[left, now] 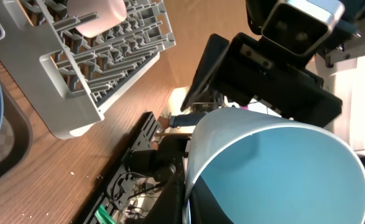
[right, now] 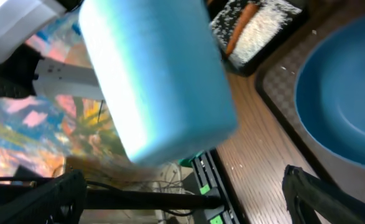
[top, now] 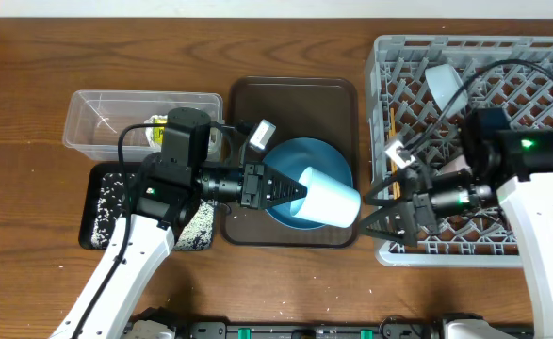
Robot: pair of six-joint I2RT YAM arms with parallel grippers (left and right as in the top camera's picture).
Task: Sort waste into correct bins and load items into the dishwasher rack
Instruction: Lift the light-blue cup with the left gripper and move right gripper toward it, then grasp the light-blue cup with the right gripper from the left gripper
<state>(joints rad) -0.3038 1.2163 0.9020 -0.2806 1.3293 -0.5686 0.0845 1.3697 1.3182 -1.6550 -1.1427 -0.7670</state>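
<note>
My left gripper (top: 298,190) is shut on the rim of the light-blue cup (top: 331,198), holding it on its side above the blue plate (top: 300,160); the cup fills the lower right of the left wrist view (left: 275,174). My right gripper (top: 378,203) is open just right of the cup, and its wrist view shows the cup's base (right: 157,81) ahead of the spread fingers (right: 182,199). The grey dishwasher rack (top: 540,56) holds a white bowl (top: 443,83) and a pink cup (left: 98,15). A yellow chopstick is at the rack's left edge.
The plate sits on a brown tray (top: 295,94). A clear tub (top: 97,108) with a yellow-green wrapper (top: 154,134) stands at the left. In front of it, a black tray (top: 102,207) holds rice and a carrot (right: 239,28).
</note>
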